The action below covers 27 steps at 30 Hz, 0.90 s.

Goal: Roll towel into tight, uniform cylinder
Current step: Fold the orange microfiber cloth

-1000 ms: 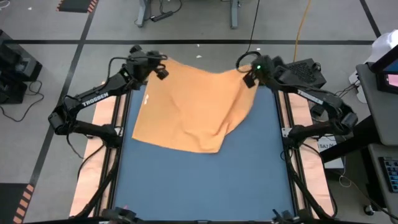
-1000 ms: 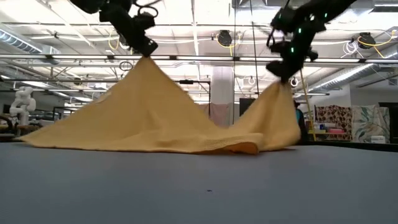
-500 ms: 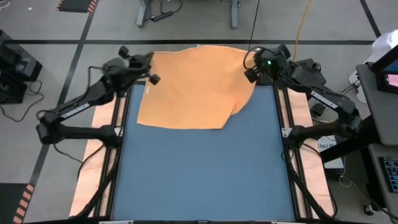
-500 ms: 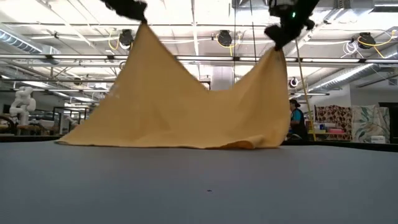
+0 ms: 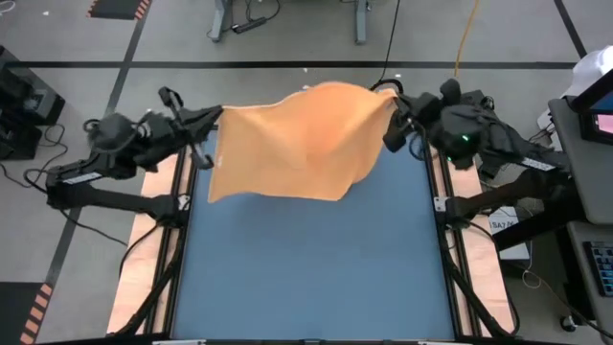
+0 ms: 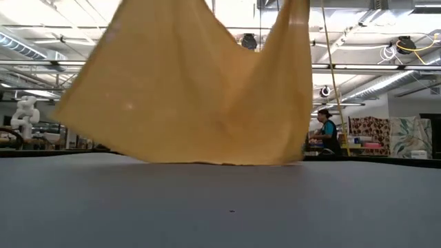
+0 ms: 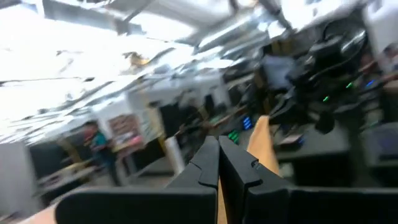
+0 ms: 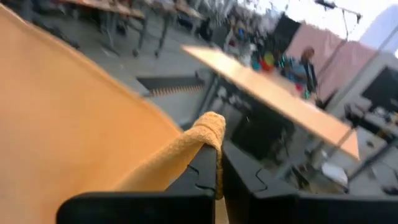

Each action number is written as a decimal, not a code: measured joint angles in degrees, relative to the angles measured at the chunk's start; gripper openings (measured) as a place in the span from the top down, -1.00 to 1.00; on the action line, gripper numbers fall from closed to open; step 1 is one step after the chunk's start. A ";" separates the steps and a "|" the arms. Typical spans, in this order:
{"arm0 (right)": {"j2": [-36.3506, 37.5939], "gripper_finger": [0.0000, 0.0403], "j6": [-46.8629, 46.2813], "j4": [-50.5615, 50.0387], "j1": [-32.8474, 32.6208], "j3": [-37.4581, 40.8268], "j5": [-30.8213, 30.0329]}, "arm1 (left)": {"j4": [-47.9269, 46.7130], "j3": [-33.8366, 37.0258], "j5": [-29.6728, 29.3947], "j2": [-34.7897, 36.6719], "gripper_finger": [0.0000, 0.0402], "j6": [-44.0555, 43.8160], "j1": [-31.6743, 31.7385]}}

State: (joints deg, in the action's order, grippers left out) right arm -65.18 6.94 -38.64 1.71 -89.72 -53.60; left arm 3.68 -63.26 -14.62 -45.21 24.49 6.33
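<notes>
Over the table's [image 5: 316,287] far end, towel [image 5: 292,144] hangs stretched betw. both arms, bottom edge barely off the surface. Left gripper [image 5: 213,123] & right gripper [image 5: 392,107] each pinch a top corner, prob. to spread it flat before rolling.

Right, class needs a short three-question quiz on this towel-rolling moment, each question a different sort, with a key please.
1. True or false: the towel lies flat on the table.
2. Which claws grip the towel? A) left claw only B) right claw only C) both
3. Fill in: in the low view, the towel's bottom edge hangs just above the ____.

Key: 1 false, it is lifted and hangs between the two arms. 2 C, each shut on a top corner. 3 table.
</notes>
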 joint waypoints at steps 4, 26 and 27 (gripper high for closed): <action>-2.25 0.99 0.60 -2.00 -10.76 -6.77 -7.05 | 1.82 -3.47 7.69 -0.18 0.99 0.02 -7.14; -14.45 0.99 -12.30 -36.42 -11.16 -26.45 -16.23 | -26.80 -10.99 -42.47 -4.06 0.99 5.68 -7.56; -14.60 0.99 -14.98 -39.43 -7.89 -25.63 -14.30 | -31.73 -10.97 -41.99 -4.53 0.99 1.42 -6.13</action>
State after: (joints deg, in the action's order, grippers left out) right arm -79.79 -8.04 -78.07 -6.18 -115.36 -67.90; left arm -28.05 -74.23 -56.61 -49.74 25.91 0.20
